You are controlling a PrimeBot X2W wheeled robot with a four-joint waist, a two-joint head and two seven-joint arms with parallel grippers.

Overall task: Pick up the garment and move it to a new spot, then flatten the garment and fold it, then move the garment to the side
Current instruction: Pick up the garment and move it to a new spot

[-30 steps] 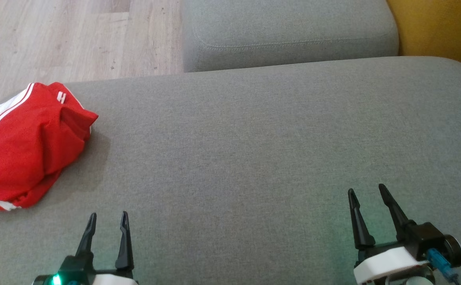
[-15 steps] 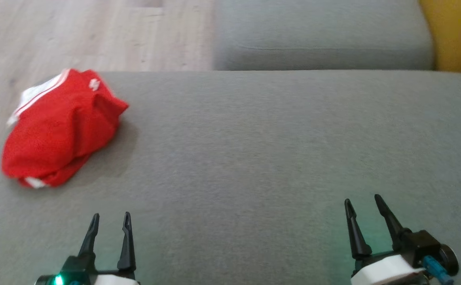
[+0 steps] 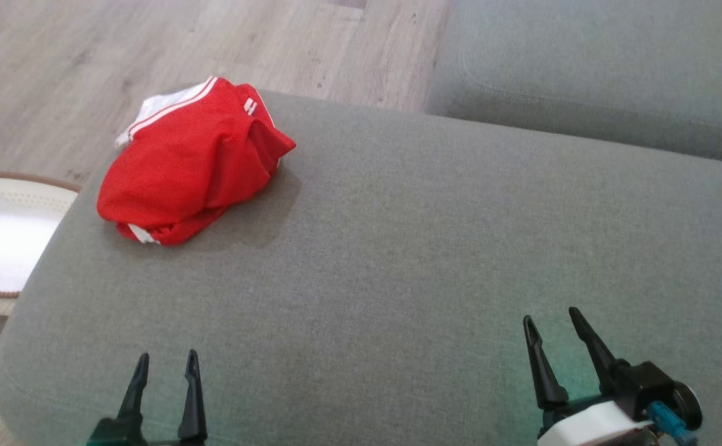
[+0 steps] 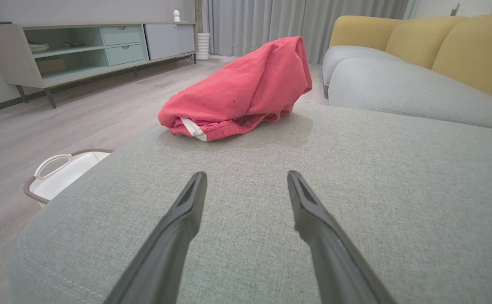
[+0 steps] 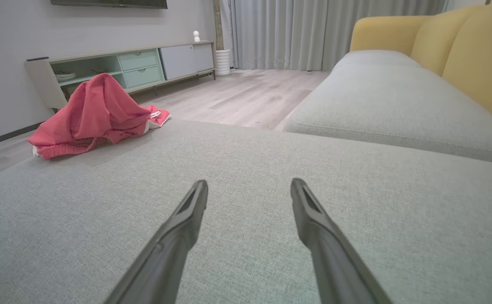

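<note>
At the far left of the head view, a white basket (image 3: 7, 235) with a brown rim now appears on the floor (image 3: 88, 62); the earlier pictures do not include it. This results from the head camera turning to the left, not from any displacement of objects: the whole scene has shifted rightward in the frame. The red garment (image 3: 190, 164), previously cut off at the left edge, now lies fully in view. It is bunched in a loose heap at the far left corner of the grey sofa cushion (image 3: 398, 248), with its white-striped edge reaching the cushion's far edge. Its position on the cushion is unchanged. The left gripper (image 3: 168, 355) hovers above the near edge of the cushion, well apart from the garment, jaws released and empty. The right gripper (image 3: 551, 314) sits at the lower right, further still from the garment, jaws likewise spread with nothing between them. Both grippers have shifted horizontally. Assessment: the pick-up step has not begun. The turn brings the garment into full view, and the left arm is the nearer one for a first reach.
</note>
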